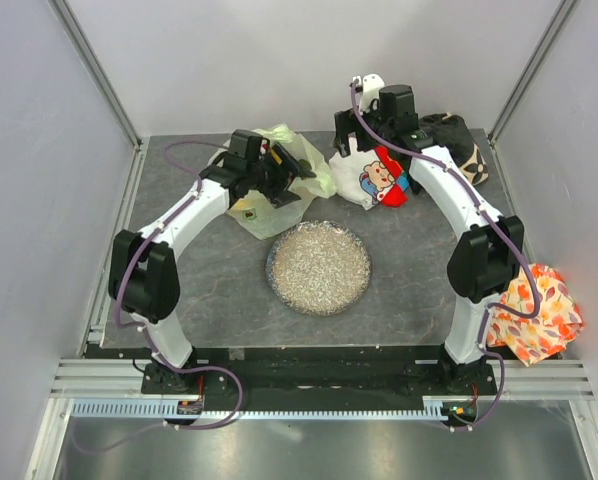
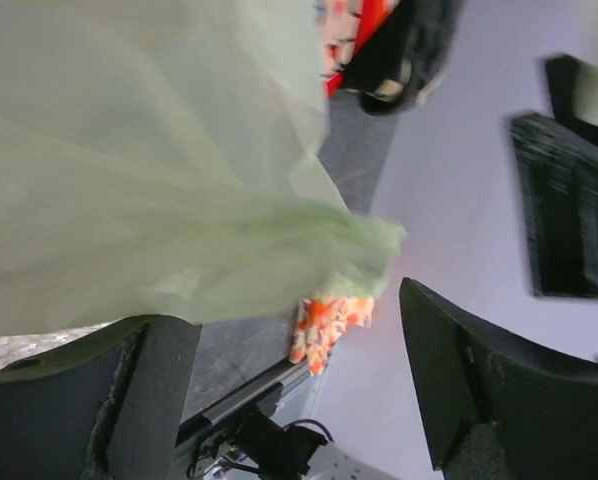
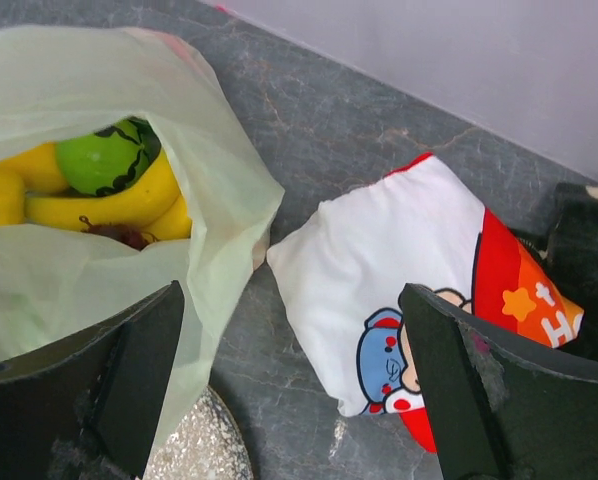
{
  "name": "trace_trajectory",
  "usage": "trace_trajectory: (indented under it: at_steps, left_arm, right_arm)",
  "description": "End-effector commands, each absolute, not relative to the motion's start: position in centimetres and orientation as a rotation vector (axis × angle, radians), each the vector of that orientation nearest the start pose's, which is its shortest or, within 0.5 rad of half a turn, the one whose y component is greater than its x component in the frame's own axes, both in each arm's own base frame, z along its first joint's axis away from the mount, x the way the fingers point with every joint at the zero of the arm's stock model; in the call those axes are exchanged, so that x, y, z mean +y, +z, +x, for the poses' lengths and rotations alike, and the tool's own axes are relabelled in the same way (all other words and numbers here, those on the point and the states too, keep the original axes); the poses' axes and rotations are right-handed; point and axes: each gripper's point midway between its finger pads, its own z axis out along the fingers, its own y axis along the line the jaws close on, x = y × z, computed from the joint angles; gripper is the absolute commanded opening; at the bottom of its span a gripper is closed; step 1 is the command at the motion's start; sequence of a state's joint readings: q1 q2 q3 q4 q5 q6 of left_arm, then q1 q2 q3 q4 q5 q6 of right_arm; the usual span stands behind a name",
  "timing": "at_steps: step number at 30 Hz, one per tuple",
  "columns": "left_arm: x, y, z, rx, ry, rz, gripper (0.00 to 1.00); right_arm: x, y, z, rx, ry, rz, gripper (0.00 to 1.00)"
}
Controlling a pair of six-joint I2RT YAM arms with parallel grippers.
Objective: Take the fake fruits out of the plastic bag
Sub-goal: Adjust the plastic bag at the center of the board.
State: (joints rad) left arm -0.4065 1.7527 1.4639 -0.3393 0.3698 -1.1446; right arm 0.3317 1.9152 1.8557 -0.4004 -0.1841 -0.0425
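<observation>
the plastic bag [image 3: 69,290] lies at the back left of the table [image 1: 209,290]. its mouth gapes toward the right gripper [image 3: 289,400], so yellow bananas [image 3: 129,205] and a green lime [image 3: 104,155] show inside. both jaws stand wide and hold nothing. the left gripper [image 2: 279,320] sits against the bag's film, probably to steady it. the white cartoon cloth [image 3: 379,290] crowds the bag's right edge, and the glittery round dish [image 1: 318,267] lies near in front.
</observation>
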Motion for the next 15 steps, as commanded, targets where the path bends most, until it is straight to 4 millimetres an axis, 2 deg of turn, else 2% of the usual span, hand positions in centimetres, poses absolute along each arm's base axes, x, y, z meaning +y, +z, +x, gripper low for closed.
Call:
trace_trajectory:
  at_steps: [1,2,3,4,5,7,8,9,10,11,12,13,15]
  left_arm:
    - [-26.6,16.6,41.4,2.456,-0.979,-0.895,0.68]
    - [-26.5,15.9,41.2,2.471,-0.966,-0.892,0.62]
    - [-26.2,16.0,41.3,2.465,-0.971,-0.862,0.4]
    - [-25.9,15.9,41.1,2.469,-0.969,-0.846,0.12]
    - [-25.4,15.4,40.8,2.48,-0.951,-0.838,0.02]
    - [-24.1,16.6,40.4,2.458,-0.952,-0.758,0.02]
    - [-23.5,16.0,39.7,2.473,-0.938,-0.749,0.02]
    - [-22.3,16.3,39.7,2.453,-0.929,-0.747,0.02]
    - [-21.4,17.3,39.3,2.422,-0.928,-0.747,0.02]
    - [-20.4,16.7,38.8,2.426,-0.904,-0.761,0.02]
    - [-18.9,16.7,39.1,2.405,-0.863,-0.761,0.02]
    - [-18.2,17.2,39.0,2.39,-0.852,-0.751,0.02]
    - [-16.7,16.7,39.2,2.391,-0.771,-0.712,0.02]
  right_arm:
    - [22.8,29.0,53.9,1.869,0.404,-0.532,0.98]
    - [23.4,28.8,54.0,1.862,0.422,-0.549,0.98]
    - [24.0,28.0,54.4,1.864,0.429,-0.57,0.98]
    - [25.1,28.5,54.4,1.841,0.443,-0.598,0.98]
    - [26.0,28.4,54.3,1.825,0.462,-0.636,0.98]
    - [28.1,28.3,54.2,1.791,0.486,-0.702,0.98]
    - [29.3,28.4,54.0,1.768,0.511,-0.733,0.98]
    - [30.2,27.4,54.3,1.773,0.522,-0.748,0.98]
    - [31.9,28.4,53.9,1.736,0.54,-0.774,0.98]
    - [32.9,28.5,53.8,1.718,0.545,-0.788,0.98]
    - [33.9,27.9,53.8,1.714,0.544,-0.809,0.98]
    - [35.7,29.0,53.1,1.668,0.556,-0.842,0.98]
    - [37.5,28.9,52.5,1.619,0.563,-0.912,0.98]
